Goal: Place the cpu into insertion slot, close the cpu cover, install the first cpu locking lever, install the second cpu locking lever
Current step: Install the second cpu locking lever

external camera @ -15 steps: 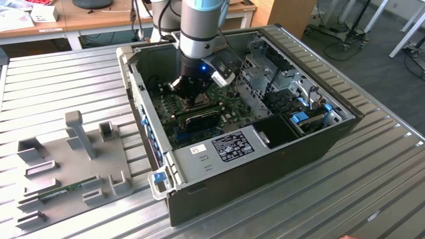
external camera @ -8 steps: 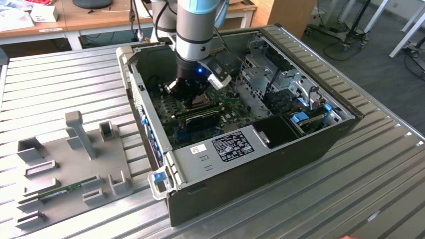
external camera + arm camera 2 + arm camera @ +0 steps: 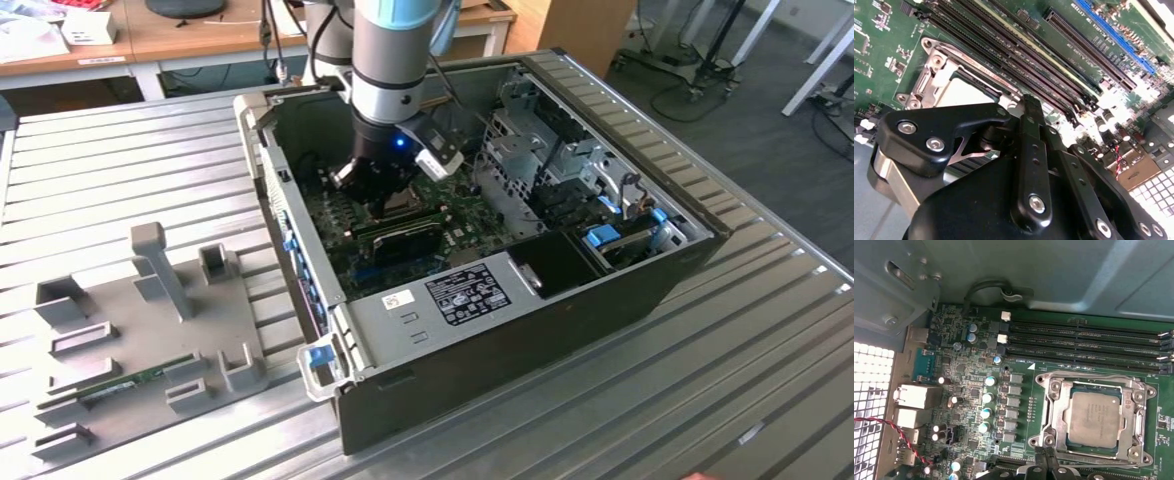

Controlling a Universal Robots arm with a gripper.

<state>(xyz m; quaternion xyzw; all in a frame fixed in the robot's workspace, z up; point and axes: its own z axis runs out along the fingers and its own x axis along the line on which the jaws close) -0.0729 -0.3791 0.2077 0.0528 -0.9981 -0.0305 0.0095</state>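
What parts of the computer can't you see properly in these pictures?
- Exterior view: the insertion slot is hidden beneath the arm's gripper.
- Second wrist view: the gripper body covers much of the cpu and cpu cover.
- First wrist view: a small part of the cpu cover's near edge is hidden by the gripper, so the locking levers there can't be fully seen.
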